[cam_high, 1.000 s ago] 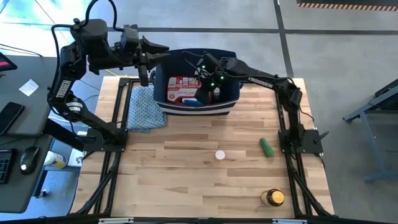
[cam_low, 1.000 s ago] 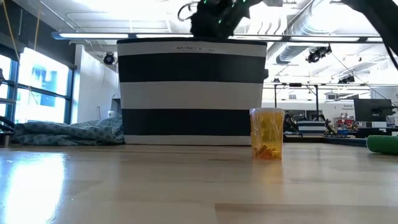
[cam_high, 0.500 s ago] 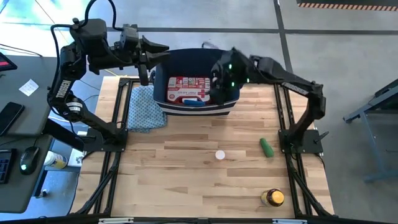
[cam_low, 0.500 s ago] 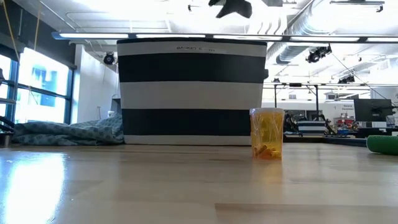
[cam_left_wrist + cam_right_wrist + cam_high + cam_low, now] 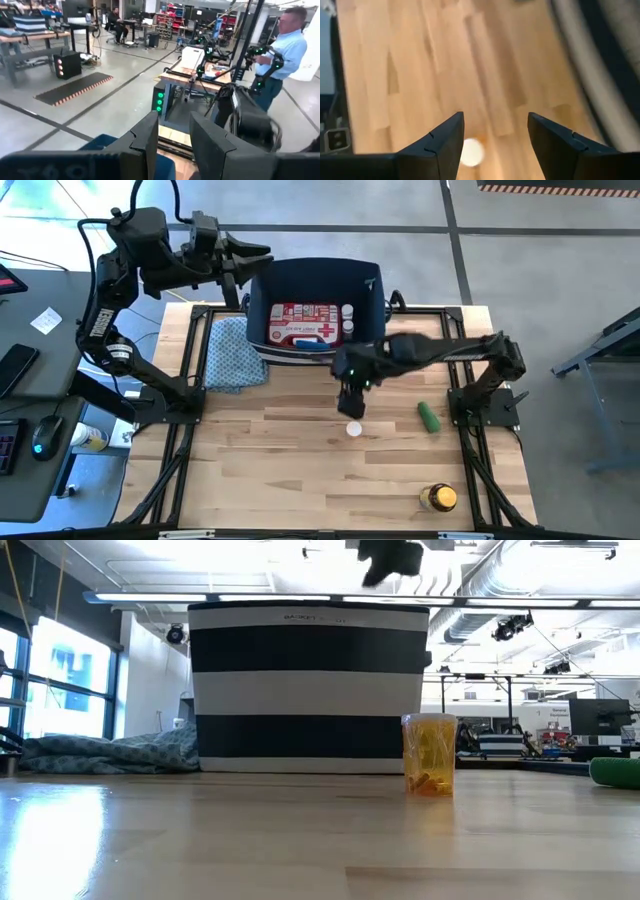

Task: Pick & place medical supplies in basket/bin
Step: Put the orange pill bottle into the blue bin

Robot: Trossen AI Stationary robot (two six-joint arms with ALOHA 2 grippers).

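Three supplies lie loose on my table (image 5: 300, 470): a small white-capped orange bottle (image 5: 354, 429) near the middle, a green cylinder (image 5: 429, 417) to its right, and a yellow-capped amber bottle (image 5: 438, 498) at the near right. My low camera sees the white-capped bottle (image 5: 430, 754) standing upright in front of the bin (image 5: 308, 688), with the green cylinder (image 5: 615, 772) at the right edge. One navy fabric bin (image 5: 372, 300), white stripe near its base, sits at the far centre of the table; inside it I count a red first-aid kit with red cross (image 5: 304, 324) lying flat and some small white bottles (image 5: 347, 319) beside it on the right. One blue-green patterned cloth (image 5: 233, 354) lies crumpled just left of the bin, touching its side. My right gripper (image 5: 352, 402) hangs above the table on the near side of the bin, just beyond the white-capped bottle; its wrist camera looks down on that bottle (image 5: 471, 151) between the fingers (image 5: 440, 145), which stand wide apart and hold nothing. My left gripper (image 5: 262, 256) waits raised at the bin's far left corner, fingers (image 5: 145, 145) apart by a narrow gap, empty. One person (image 5: 280, 50) stands in the room beyond.
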